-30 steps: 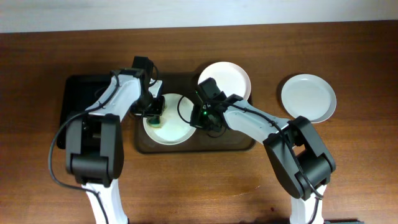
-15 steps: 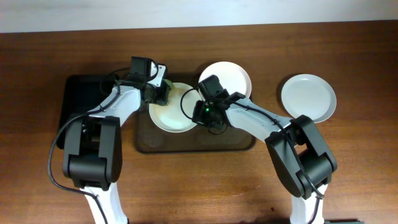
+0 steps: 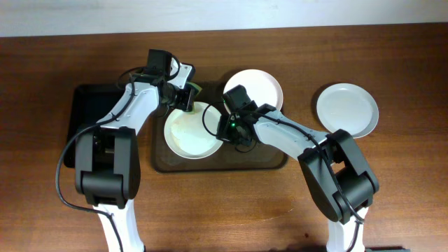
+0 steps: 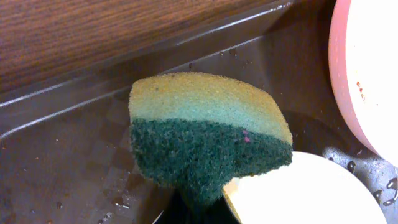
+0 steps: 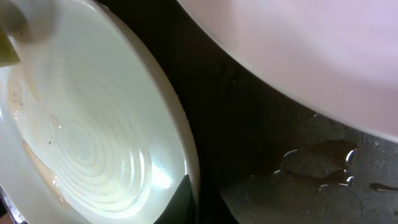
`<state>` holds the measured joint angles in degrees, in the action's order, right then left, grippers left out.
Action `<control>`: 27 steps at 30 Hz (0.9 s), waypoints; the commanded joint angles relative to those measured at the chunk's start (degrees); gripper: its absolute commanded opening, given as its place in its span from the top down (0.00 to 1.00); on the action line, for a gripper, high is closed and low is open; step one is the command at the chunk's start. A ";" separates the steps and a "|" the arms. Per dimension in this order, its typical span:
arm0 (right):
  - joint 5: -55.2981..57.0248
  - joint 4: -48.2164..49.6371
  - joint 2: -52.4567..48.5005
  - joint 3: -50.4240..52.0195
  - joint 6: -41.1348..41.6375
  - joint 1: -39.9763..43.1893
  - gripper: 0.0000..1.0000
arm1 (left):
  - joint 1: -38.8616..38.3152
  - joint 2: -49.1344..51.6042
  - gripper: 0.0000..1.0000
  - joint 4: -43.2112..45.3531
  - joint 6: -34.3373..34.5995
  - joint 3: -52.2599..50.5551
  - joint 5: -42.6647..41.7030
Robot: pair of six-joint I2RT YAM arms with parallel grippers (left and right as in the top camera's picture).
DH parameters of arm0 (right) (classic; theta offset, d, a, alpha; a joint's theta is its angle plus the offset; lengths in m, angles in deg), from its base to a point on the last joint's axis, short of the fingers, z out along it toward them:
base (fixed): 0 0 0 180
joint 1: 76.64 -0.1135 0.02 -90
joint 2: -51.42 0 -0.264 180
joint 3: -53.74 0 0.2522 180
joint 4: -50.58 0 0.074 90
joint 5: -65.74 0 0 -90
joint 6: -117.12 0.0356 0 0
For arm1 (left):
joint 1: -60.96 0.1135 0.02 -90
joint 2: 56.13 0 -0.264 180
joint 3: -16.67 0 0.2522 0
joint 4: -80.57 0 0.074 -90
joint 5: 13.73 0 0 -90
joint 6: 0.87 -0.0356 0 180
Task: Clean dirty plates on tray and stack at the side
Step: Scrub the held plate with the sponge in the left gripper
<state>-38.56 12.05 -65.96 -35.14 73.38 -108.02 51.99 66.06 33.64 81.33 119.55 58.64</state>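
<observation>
Overhead: wet plate [image 3: 187,134] sits in the left half of the tray [image 3: 266,162], second plate [image 3: 255,85] at the tray's back edge partly overhanging it, and third plate [image 3: 346,110] well apart on the table [image 3: 392,203] to the right. Right gripper [image 3: 229,130] is at the wet plate's right rim. Right wrist shows a dark fingertip [image 5: 179,199] on each side of that rim, so I read it as pinched on the edge. Left gripper [image 3: 187,99] hangs over the plate's back rim with the sponge [image 4: 205,134] clamped; jaws are hidden behind it in left wrist. Left forearm reaches in from the black tray [image 3: 84,115] side, right arm stretches across from the right, wrists close together. My read on handling: the plates are rigid, light, breakable, and slick with water film; droplets on the tray too. The rim is the only real grip point, and a thin pinch could slip under scrubbing pressure. The sponge is soft and will deform, so force stays gentle.
</observation>
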 commanded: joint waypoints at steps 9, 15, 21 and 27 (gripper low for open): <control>-0.31 0.15 -1.22 0.31 -0.98 -0.46 0.96 | -0.02 5.42 0.99 -19.47 1.75 0.92 15.54; -0.33 0.17 -1.22 0.31 -0.98 -0.46 0.96 | 0.02 5.42 1.00 -36.04 3.26 0.94 15.30; -0.52 0.15 -1.22 0.31 -1.01 -0.46 0.96 | 0.02 5.42 1.00 -35.52 -1.33 0.94 -5.86; -0.52 0.13 -1.22 0.31 -1.01 -0.46 0.96 | 0.02 6.14 0.99 -18.45 2.40 0.92 -6.80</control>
<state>-38.34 12.07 -65.98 -35.14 72.14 -107.97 52.47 69.75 7.92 81.64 121.17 52.63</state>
